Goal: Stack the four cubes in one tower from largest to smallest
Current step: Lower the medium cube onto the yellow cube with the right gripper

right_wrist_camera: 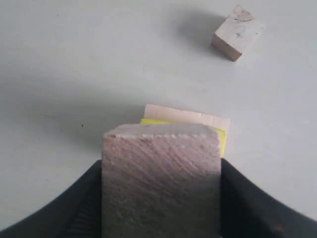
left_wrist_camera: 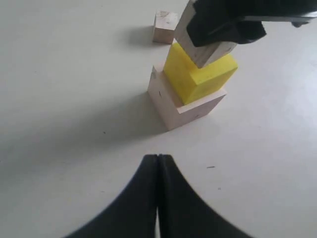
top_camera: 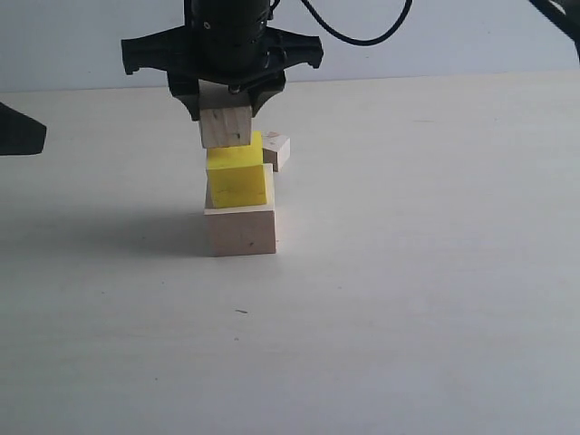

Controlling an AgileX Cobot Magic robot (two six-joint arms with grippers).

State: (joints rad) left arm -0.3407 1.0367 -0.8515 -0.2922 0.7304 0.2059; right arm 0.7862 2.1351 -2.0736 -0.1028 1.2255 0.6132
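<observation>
Stacking stands at the third level: the right gripper (top_camera: 225, 101), in the upper middle of the exterior frame, is clamped from both sides on the medium wooden cube (top_camera: 225, 129), its fingers pressed to opposite faces so the underside stays free to land flat. That cube hangs directly over the yellow cube (top_camera: 237, 177), which sits on the large wooden cube (top_camera: 241, 231) at the centre of the frame. The yellow one is set toward the left of the large cube's top, leaving a strip of pale wood bare on the right. Whether the held cube already touches the yellow top or sits just above it I cannot tell; from the left wrist camera it looks very close. Its hold looks chosen for a straight descent, and a slight offset could leave the column leaning. The tiny wooden cube (top_camera: 276, 149) lies on the table (top_camera: 435, 272) just behind and to the right of the stack, apart from it, probably kept for last. The left gripper (left_wrist_camera: 157, 161), at the bottom centre of its own view, has its jaws together and holds nothing. No container is in view
</observation>
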